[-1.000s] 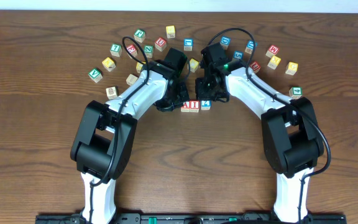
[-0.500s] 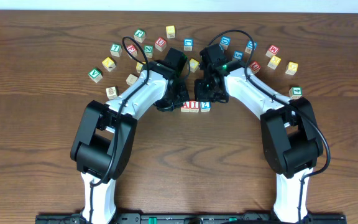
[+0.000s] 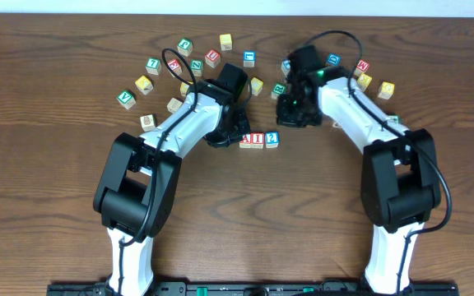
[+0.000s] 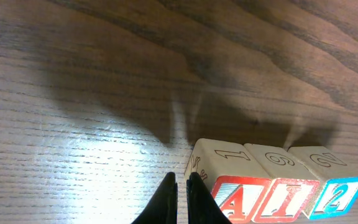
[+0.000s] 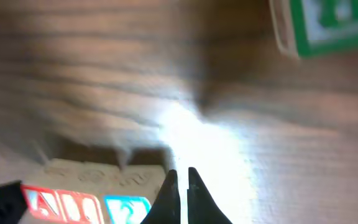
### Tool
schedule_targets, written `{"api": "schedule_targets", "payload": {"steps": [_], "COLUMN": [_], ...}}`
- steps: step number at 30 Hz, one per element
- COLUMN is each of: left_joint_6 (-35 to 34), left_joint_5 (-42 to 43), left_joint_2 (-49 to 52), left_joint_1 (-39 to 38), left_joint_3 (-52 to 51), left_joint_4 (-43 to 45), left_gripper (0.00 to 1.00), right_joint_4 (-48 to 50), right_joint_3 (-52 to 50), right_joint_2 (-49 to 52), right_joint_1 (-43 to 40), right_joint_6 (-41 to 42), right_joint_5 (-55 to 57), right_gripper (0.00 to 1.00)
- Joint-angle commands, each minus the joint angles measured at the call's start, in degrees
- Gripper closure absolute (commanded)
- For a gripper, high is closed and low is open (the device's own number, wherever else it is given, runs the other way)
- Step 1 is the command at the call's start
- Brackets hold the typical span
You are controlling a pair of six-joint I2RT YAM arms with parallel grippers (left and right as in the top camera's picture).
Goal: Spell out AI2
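**P:** Count?
**Q:** Two claws. Three task cubes: A [image 3: 246, 140], I [image 3: 257, 140], 2 [image 3: 271, 140]. Loose cubes [image 3: 144, 83] lie in an arc beyond the A. The arms cover some, so no firm count.

**P:** Orientation?
**Q:** The row's long axis runs left to right across the table [image 3: 56, 205]. The I touches the A's right side, with the 2 next along. The characters face up, feet toward the robot.

**P:** Claws?
**Q:** Left gripper [image 4: 181, 186] is pinched together and empty, tips just beside the A's left face. Right gripper [image 5: 180, 180] is also closed on nothing, beyond and right of the A, apart from the row.
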Motion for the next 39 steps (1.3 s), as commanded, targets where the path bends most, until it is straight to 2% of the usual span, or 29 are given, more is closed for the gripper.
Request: {"api": "schedule_targets", "payload": {"steps": [1,8,39], "left_joint_6": [0.52,0.52,0.52], "left_joint_5": [0.46,0.46,0.48], "left_joint_2": [0.76,0.76,0.76], "left_joint_1": [0.09,0.09,0.07], "left_joint_3": [-0.37,-0.37,-0.37], "left_joint_4": [-0.11,0.28,0.28], "left_gripper": [0.92,0.92,0.92], "right_joint_4": [-2.43,-0.81,-0.81], "right_joint_3": [-0.17,-4.35,-4.48], "right_joint_2": [-1.77,-1.75,-1.75], "right_joint_1": [-0.39,1.05,4.55], "right_joint_6": [0.44,0.48,1.57], "right_joint_5": [-0.22,-0.26,-1.36], "right_gripper": [0.99,0.99,0.99]}}
